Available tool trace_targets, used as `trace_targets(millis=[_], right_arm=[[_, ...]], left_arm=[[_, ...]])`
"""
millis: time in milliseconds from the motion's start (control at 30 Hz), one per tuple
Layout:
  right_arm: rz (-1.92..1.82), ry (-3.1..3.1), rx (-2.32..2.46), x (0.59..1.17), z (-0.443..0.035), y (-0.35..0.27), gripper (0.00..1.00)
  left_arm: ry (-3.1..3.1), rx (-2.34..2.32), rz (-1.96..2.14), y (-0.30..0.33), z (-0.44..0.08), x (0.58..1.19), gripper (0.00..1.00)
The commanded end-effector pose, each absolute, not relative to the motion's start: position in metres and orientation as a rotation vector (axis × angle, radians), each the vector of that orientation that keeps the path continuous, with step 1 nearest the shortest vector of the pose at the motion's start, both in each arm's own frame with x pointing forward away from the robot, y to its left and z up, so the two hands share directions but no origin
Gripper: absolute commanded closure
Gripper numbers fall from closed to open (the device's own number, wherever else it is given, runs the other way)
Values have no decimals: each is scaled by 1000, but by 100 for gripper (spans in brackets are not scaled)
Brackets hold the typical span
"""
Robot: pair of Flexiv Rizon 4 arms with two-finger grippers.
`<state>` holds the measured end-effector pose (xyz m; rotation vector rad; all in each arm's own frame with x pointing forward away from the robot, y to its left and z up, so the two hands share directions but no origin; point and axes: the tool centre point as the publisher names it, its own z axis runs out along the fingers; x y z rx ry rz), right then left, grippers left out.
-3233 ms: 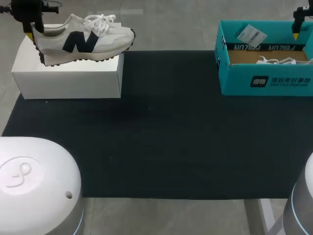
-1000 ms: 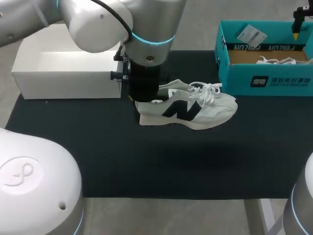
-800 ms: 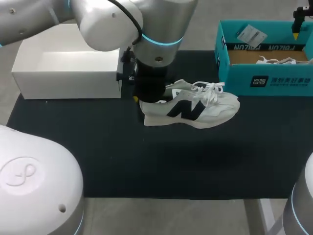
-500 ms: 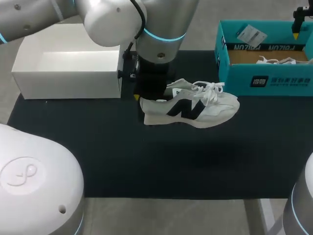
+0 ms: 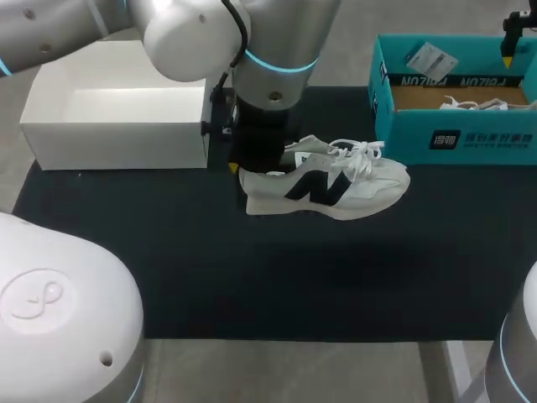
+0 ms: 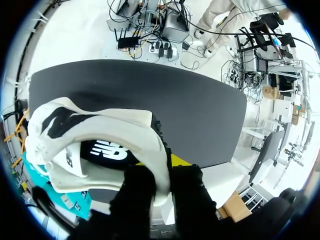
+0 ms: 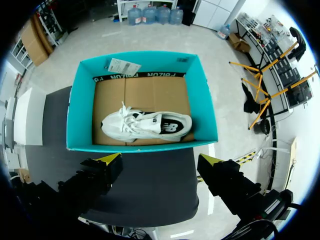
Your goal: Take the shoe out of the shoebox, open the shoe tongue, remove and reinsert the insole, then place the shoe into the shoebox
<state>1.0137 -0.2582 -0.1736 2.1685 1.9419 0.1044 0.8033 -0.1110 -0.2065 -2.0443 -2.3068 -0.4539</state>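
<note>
Sneaker [image 5: 323, 186]: white, dark side logo, sole down in the air above black mat [image 5: 252, 277], frame centre, toe toward teal shoebox [image 5: 457, 138]. Judged being lowered for tongue and insole work.
Left gripper [image 6: 161, 172]: clamped on heel collar, one finger inside, one outside. Arm enters upper left, wrist vertical over heel.
White box [image 5: 117, 117]: upper left, open top.
Right gripper [image 7: 159, 167]: fingers wide, nothing held, poised above teal shoebox, upper right. Second sneaker [image 7: 145, 125] inside.
</note>
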Motion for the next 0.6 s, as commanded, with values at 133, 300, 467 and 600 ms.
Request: trace_targets(millis=[133,300,467,600], right_arm=[[107,1941,2168,1013,-174,-258,0],[107,1941,2168,1013,-174,-258,0],[107,1941,2168,1013,-174,-258,0],[107,1941,2168,1013,-174,-258,0]], left_arm=[[-2288,-2054,-499,-121,-241,802,100],[-2293,-2039,-522,-126,-272,801,100],[-2258,-2028,-506,-129,-301,803,100],[-2225,-2024,-511,-132,-321,805,100]])
